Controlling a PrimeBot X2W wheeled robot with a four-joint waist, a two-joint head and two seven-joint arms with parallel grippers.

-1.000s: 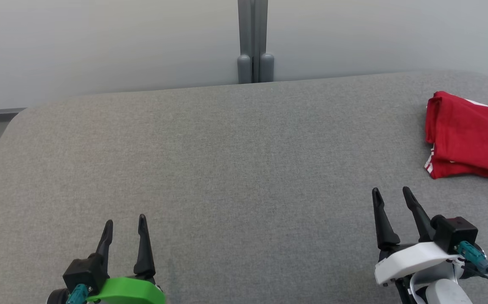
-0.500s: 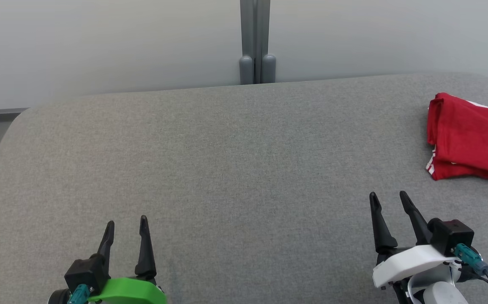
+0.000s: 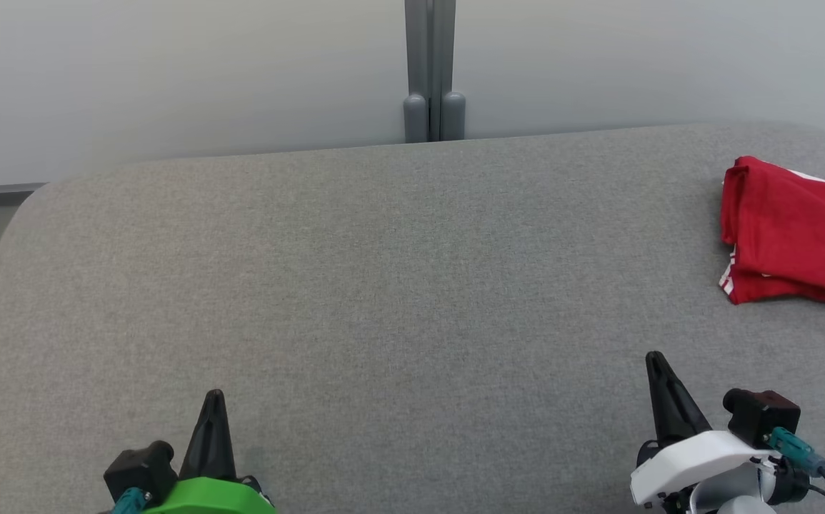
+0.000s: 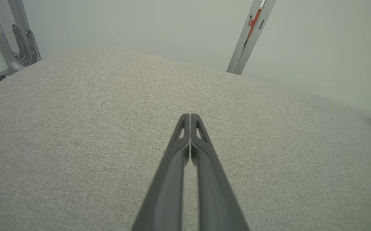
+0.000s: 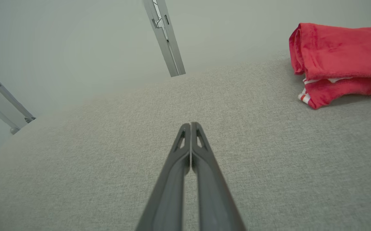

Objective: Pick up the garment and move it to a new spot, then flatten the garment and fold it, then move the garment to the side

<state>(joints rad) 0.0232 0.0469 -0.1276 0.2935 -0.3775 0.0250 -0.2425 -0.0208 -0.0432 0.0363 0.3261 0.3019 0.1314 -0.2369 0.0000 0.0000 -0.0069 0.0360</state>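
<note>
Grey padded surface (image 3: 398, 271), pale wall (image 3: 169, 71) behind. Left pincer (image 3: 213, 397) and right pincer (image 3: 654, 358) both pinched fully together, holding nothing. Folded red garment (image 3: 798, 235) lying ahead-right of right pincer, well apart.

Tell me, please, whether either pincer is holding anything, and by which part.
Nothing is held: left pincer and right pincer are shut empty; the red garment lies apart.

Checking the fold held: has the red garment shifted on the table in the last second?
No. The red garment lies equally far from the grey post behind the table as before; the slight picture shift is the camera's.
</note>
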